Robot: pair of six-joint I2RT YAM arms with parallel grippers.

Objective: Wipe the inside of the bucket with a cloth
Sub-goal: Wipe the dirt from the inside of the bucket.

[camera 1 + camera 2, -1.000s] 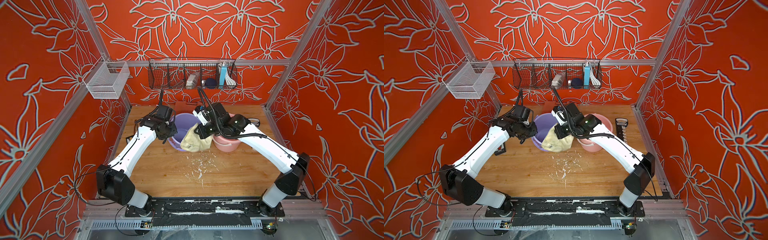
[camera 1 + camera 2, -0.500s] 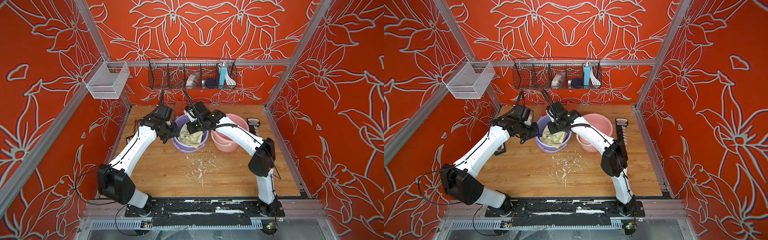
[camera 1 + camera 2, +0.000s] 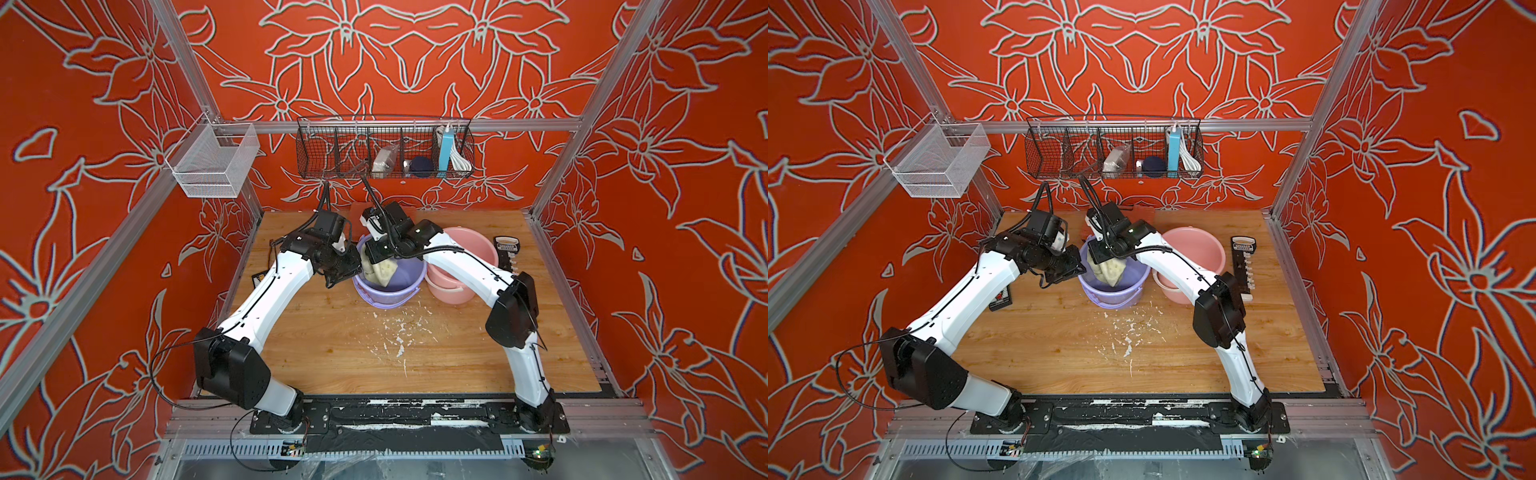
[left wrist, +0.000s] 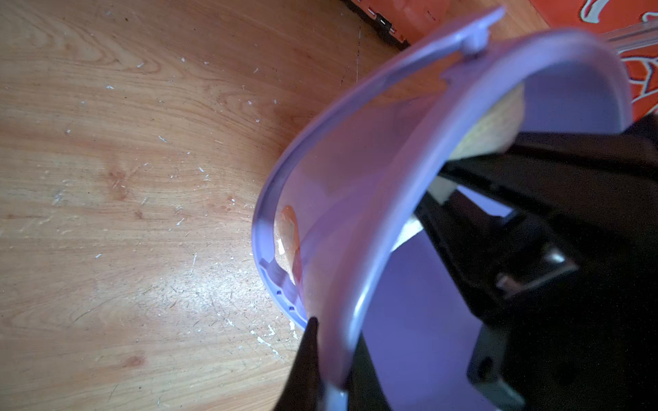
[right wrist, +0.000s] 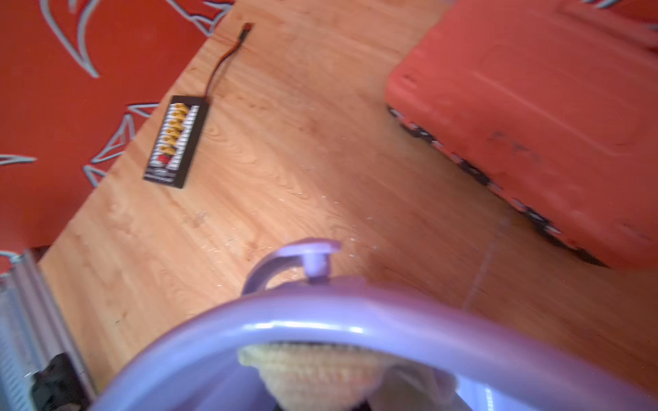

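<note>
We note the cloth [image 3: 380, 270]: cream, waffle-textured, limp and bunched. It hangs inside the lilac bucket [image 3: 390, 297], close to the wall on the left-arm side. Right gripper [image 3: 375, 259] reaches in over the rim, jaws pinched tight on the cloth's upper end. Left gripper [image 4: 334, 334] jaws clamp narrow on the bucket's rolled plastic rim, one finger inside, one outside. Bucket round, smooth, thin bail handle folded down. Pink bucket [image 3: 478, 249] just beside it. Both stand on a wood-grain table [image 3: 340, 357] w/ scattered white flecks [image 3: 395, 332].
</note>
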